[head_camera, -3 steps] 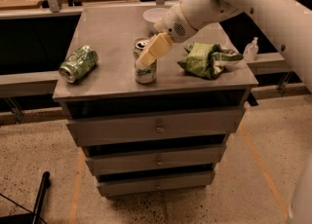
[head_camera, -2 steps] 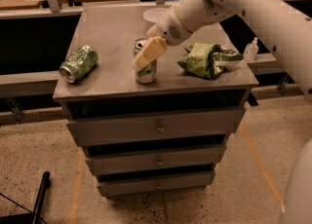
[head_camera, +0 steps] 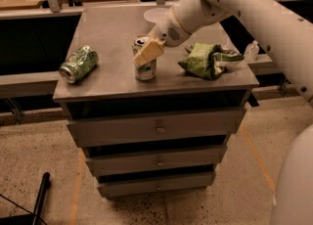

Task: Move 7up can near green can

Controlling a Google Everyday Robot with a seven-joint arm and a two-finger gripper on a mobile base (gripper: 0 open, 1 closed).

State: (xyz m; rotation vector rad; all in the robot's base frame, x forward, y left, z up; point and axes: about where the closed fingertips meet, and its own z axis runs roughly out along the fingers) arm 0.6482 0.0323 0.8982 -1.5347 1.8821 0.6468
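Observation:
The 7up can (head_camera: 145,68) stands upright near the front middle of the grey cabinet top (head_camera: 112,28); it is pale silver with light green markings. The green can (head_camera: 78,63) lies on its side near the left edge, about a hand's width left of the 7up can. My gripper (head_camera: 146,50) comes in from the upper right on the white arm and sits at the top of the 7up can, its tan tip covering the can's upper front. The can rests on the surface.
A crumpled green chip bag (head_camera: 208,60) lies right of the 7up can. A white bowl (head_camera: 155,14) sits at the back behind the arm. A small clear bottle (head_camera: 251,50) stands beyond the right edge. Drawers (head_camera: 156,128) are below.
The gripper has shifted slightly left and lower over the 7up can's top. The green can and the chip bag have stayed in place.

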